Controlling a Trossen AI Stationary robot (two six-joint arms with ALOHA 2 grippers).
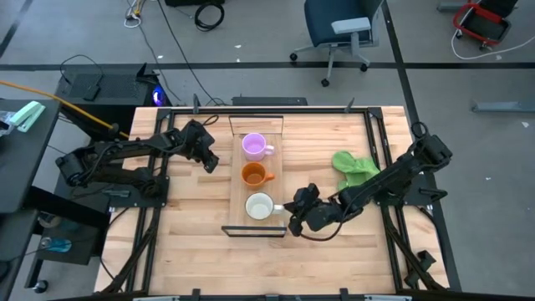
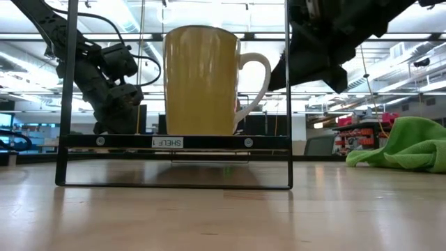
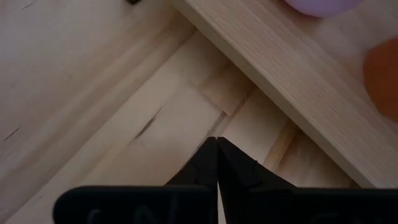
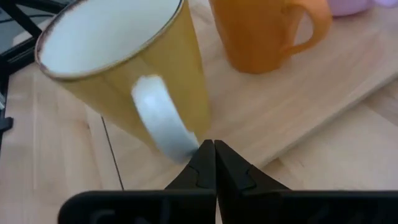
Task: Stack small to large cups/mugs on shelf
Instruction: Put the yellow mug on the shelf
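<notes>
Three mugs stand in a row on the narrow wooden shelf (image 1: 236, 188): a purple one (image 1: 253, 146) at the far end, an orange one (image 1: 253, 175) in the middle, and nearest a mug that is yellow outside and white inside (image 4: 124, 68). That mug's white handle (image 4: 158, 118) points toward the table's right. My right gripper (image 4: 214, 144) is shut, its tips right at the lower end of that handle. My left gripper (image 3: 216, 144) is shut and hangs over the bare tabletop just left of the shelf (image 3: 280, 81), holding nothing. My right gripper's shut fingertips stand against the lower end of the yellow mug's handle (image 4: 183, 148), coming slanting down from the table's near right. Whether they touch the handle, I cannot tell. The mug stands upright on the shelf.
A crumpled green cloth (image 1: 353, 167) lies on the table right of the shelf, under my right arm. The shelf's thin black frame (image 2: 289, 104) rises at its near end. Bare tabletop lies left of the shelf and along the near edge.
</notes>
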